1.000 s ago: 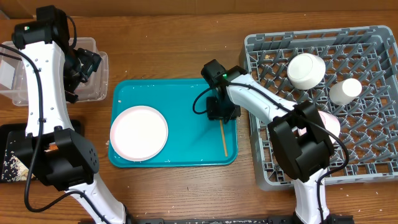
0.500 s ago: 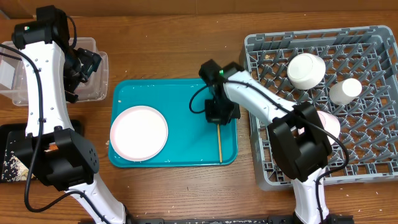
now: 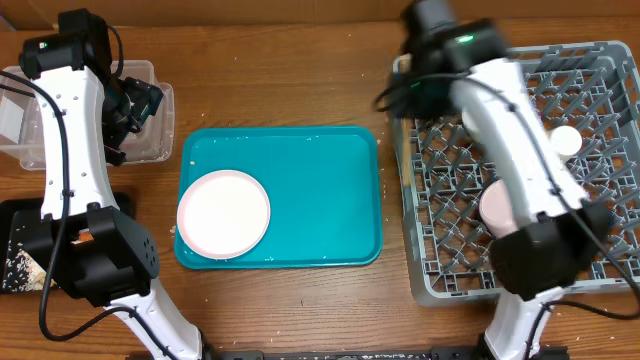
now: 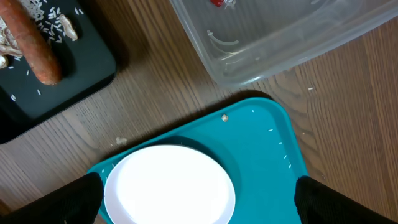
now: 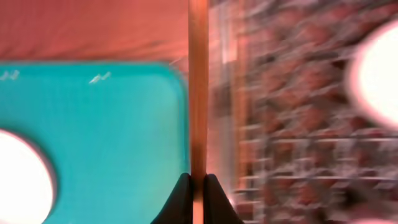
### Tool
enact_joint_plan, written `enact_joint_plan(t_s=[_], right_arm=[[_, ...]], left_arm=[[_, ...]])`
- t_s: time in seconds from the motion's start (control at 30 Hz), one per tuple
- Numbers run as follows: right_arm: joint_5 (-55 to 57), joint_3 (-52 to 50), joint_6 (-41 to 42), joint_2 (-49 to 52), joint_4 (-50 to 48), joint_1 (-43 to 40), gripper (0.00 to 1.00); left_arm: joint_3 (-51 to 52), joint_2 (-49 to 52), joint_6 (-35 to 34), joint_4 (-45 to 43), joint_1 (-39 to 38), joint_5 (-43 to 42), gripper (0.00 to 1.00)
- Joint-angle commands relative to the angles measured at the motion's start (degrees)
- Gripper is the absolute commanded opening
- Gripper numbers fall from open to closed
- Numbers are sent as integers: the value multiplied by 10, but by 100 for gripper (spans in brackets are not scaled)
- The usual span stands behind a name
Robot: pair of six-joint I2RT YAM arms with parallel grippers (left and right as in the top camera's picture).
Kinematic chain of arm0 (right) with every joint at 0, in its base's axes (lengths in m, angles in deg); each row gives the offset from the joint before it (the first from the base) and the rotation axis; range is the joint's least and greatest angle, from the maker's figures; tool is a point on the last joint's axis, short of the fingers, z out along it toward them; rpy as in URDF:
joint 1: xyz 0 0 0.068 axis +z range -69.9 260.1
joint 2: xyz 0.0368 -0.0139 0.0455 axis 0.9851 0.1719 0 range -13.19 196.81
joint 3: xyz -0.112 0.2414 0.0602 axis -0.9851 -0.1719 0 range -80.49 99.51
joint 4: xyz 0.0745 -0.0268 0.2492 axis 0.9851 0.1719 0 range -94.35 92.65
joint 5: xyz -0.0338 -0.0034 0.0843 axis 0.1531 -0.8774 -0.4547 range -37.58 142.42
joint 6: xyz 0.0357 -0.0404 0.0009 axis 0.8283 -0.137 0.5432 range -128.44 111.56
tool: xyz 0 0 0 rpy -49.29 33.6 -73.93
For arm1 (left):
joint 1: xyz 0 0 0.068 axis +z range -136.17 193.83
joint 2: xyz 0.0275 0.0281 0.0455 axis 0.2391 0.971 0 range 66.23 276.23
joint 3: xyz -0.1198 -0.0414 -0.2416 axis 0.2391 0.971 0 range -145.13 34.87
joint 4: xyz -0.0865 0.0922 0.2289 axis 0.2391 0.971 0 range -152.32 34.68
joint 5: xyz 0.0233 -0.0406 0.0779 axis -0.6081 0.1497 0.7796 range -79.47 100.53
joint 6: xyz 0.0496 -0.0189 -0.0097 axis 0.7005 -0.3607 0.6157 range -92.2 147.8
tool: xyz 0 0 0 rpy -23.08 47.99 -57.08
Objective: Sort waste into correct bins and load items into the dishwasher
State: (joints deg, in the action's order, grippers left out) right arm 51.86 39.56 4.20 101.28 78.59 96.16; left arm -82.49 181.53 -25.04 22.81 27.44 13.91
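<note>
Lifting chopstick point(image 5: 198, 93) clear of teal tray point(image 3: 330, 200), right gripper point(image 5: 198, 183) swung across to dish rack point(image 3: 600, 270) edge, jaws clamped tight on stick. Tray then held only small plate point(image 3: 223, 212). Left gripper point(image 4: 199, 190) hung spread wide, empty, above plate. Judged: chopstick about ready for racking.

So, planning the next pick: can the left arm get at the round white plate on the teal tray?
Probably yes: the left gripper is open near the clear plastic tub, and the round white plate lies bare, nothing between.
</note>
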Motion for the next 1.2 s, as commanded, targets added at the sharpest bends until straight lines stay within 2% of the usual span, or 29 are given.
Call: enact_joint_plan(t_s=[0.0,0.33,0.5,0.6,0.63,0.67,0.7,0.77,1.03,1.17], right_arm=[[13,0,-84,-3,-3,-31,4],[-11,-59,-101,21,-82,-56,5],[-10,-75,-99,30,-92,-56,14],[-10,-75,-99,33,-89,-56,27],[-10,-75,-99,33,-89,-56,37],[-10,-75,-97,33,-89,-56,63],[-11,-75,-96,33,-87,-56,80],[-17,-75,-86,32,-82,-55,84],[-61,-52,-47,-11,-61,-30,84],[-137,-52,-47,-51,-73,6,92]], left_arm=[[3,-17,-12,1,-1,0,100],[3,-17,-12,1,-1,0,100],[3,-17,-12,1,-1,0,100],[3,-17,-12,1,-1,0,100],[3,-17,-12,1,-1,0,100],[3,-17,-12,1,-1,0,100],[3,-17,-12,1,-1,0,100],[3,-17,-12,1,-1,0,100],[3,-17,-12,1,-1,0,100],[3,-17,-12,1,-1,0,100]])
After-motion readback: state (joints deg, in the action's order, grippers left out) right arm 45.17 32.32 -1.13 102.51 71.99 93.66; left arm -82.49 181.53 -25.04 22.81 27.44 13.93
